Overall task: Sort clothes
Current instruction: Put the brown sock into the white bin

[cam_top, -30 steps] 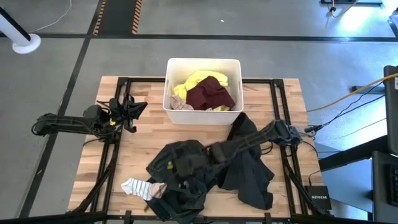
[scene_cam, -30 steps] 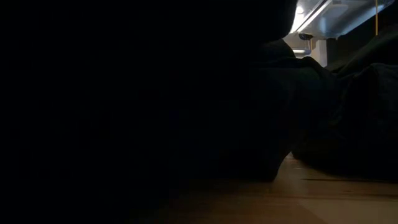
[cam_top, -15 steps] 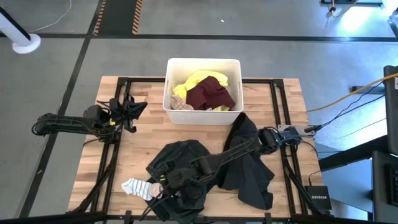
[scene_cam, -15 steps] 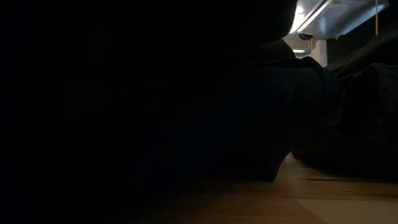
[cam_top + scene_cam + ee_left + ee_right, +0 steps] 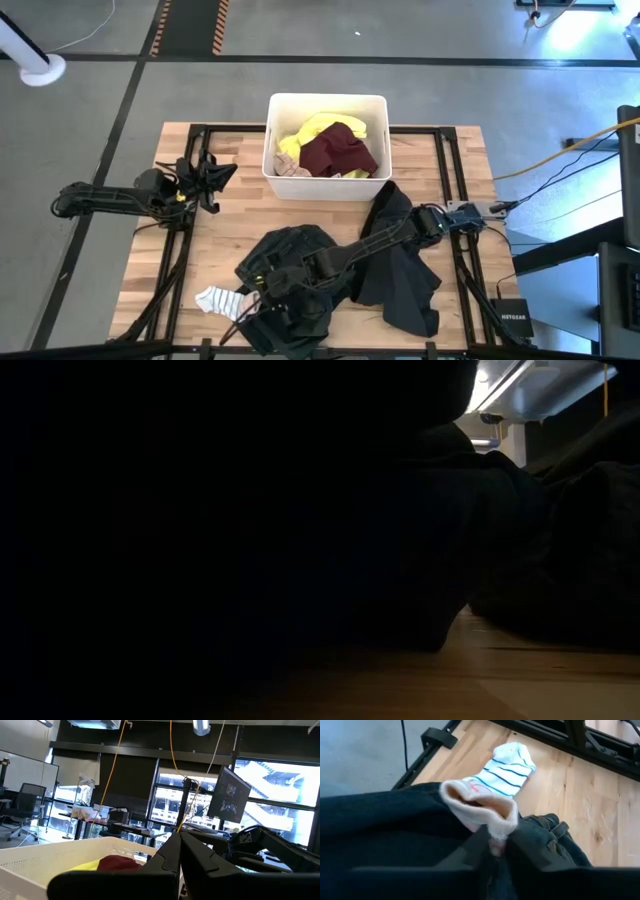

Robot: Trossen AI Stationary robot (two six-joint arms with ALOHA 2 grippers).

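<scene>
A pile of dark grey denim (image 5: pixel 292 250) lies on the near middle of the table, with a black garment (image 5: pixel 405 275) to its right. A white striped sock (image 5: pixel 214 298) lies at the pile's near left; it also shows in the right wrist view (image 5: pixel 504 766). A pale pink sock (image 5: pixel 482 810) lies on the denim beside it. My right gripper (image 5: pixel 258 298) reaches across the pile and is closing on the pink sock. My left gripper (image 5: pixel 222 172) is shut and empty, waiting at the table's left, level with the bin. My right gripper is closing its two fingers on the pale pink sock at the lower edge of its open cuff (image 5: pixel 495 842). The fingers come slanting down from the table's right. The sock's cuff stands open above the fingers and the sock rests on the denim.
A white bin (image 5: pixel 275 100) at the far middle holds yellow (image 5: pixel 315 127) and maroon (image 5: pixel 342 150) garments. Black frame rails (image 5: pixel 180 250) run along the table's sides. Dark cloth close to the lens fills most of the low view (image 5: pixel 250 560).
My right gripper has come down over the denim pile to the pink sock beside the striped sock. The clothes lie as before.
</scene>
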